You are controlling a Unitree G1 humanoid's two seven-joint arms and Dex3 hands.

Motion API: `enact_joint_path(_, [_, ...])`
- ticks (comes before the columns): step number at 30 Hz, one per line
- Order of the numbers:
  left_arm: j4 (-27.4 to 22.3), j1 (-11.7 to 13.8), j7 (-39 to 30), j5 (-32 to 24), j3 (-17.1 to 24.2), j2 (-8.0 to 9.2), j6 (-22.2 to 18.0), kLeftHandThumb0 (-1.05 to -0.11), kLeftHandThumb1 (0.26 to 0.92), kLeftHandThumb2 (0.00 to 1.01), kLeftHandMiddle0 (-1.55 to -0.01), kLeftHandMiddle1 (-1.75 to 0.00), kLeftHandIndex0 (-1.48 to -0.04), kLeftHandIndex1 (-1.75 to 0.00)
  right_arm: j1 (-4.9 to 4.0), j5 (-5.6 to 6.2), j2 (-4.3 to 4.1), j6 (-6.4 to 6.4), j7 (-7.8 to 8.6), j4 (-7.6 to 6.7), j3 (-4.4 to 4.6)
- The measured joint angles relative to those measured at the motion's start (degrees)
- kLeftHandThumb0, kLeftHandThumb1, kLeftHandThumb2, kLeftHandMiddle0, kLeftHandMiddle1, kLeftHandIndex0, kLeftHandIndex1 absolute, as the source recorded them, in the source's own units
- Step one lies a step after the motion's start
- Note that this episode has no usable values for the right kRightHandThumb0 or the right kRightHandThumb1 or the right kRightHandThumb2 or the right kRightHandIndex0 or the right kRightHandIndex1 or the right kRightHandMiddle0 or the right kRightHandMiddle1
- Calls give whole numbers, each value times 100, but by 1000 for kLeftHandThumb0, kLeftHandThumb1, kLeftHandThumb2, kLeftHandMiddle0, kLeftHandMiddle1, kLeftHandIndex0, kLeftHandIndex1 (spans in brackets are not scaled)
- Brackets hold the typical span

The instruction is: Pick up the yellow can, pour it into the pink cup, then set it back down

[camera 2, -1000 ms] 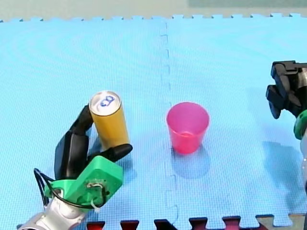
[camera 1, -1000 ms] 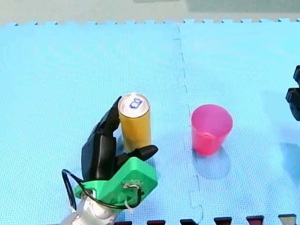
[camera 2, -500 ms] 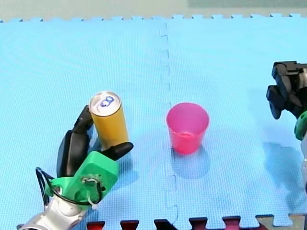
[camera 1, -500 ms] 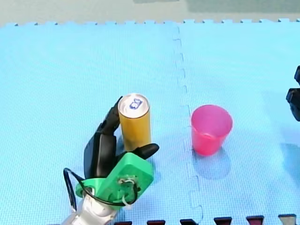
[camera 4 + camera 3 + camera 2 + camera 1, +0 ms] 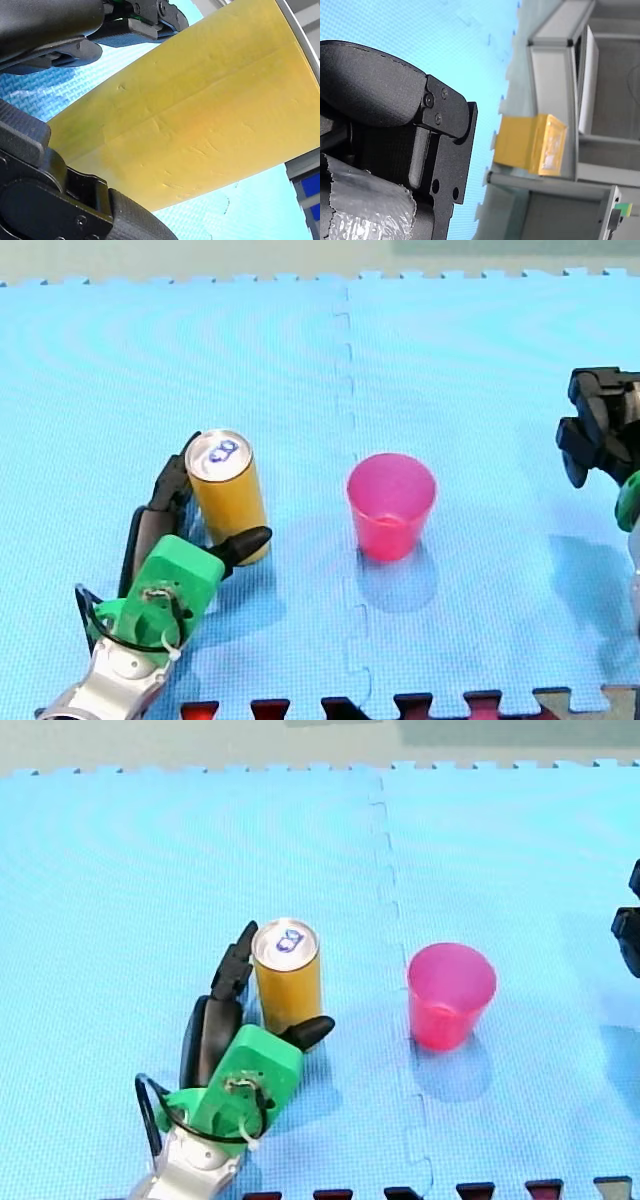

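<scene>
We log: smooth yellow can (image 5: pixel 288 985) upright on dimpled foam mat (image 5: pixel 150 870), left of tapered pink cup (image 5: pixel 451 995). Black left hand (image 5: pixel 222 1032) is loosely around it. State of right hand (image 5: pixel 600 430), far right: open, empty.

Brightness: strong and even across the blue mat (image 5: pixel 150 870).
Light source: overhead, from the far side.
Shadows: soft; the pink cup (image 5: pixel 450 995) and the yellow can (image 5: pixel 288 985) cast theirs toward the near right.
Glare: the can's silver lid shines.
</scene>
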Motion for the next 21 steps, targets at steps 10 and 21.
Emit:
enact_joint_path(10, [-350,441,-155,-256,279,104,-281,-1048,744,-1,-292,-15,-222,-7,-4,23,-2,12,25,6,-18])
enact_joint_path(21, [-639,907,-249,-215,340,236,-559,-1048,705,0,-284,-6,-216,-1,-38,74,1,60,82,14,-79])
